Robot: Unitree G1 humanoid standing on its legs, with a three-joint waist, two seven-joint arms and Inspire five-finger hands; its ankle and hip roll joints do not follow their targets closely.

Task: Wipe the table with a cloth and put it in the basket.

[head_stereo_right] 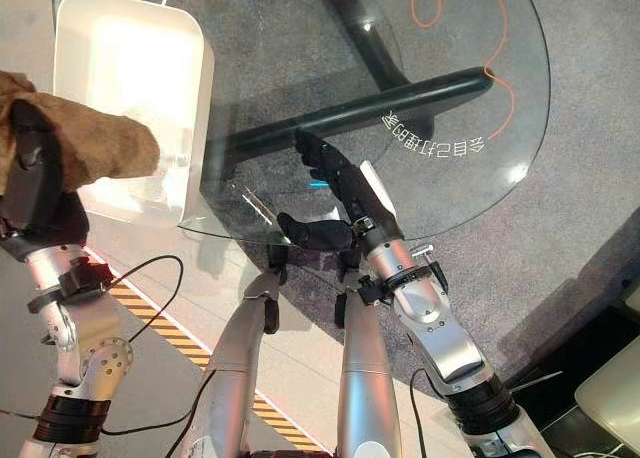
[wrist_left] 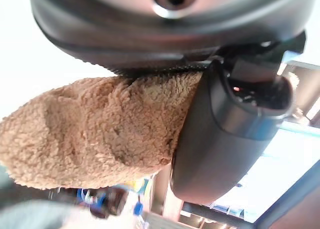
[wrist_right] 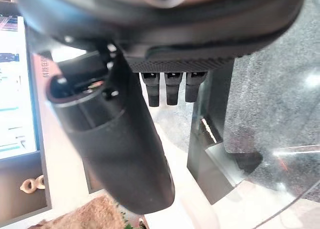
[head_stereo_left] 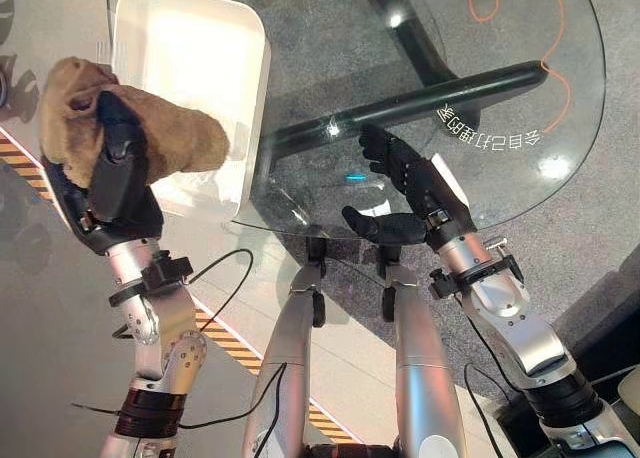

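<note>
**Brown cloth held up beside the white basket**

Closest to the head camera, the left robot hand is raised at the near left of the scene, its dark fingers and thumb curled round a fuzzy brown cloth. One bunch of the cloth bulges up past the fingertips, and the rest drapes toward the right, overlapping the near edge of the white basket as seen from above. Whether the cloth touches the basket cannot be told. In the left wrist view the cloth is pressed between the palm and the thumb.

Over on the other side, the right robot hand is held above the near edge of the round glass desk, fingers straight and spread over the glass, thumb stuck out to the side just off the rim. It holds nothing. The right wrist view shows its fingers extended in a row beside the thumb.

Beyond the hands, the basket stands at the desk's left edge, its white inside bright. A black desk frame shows through the glass, and an orange line curls on the glass itself.
</note>
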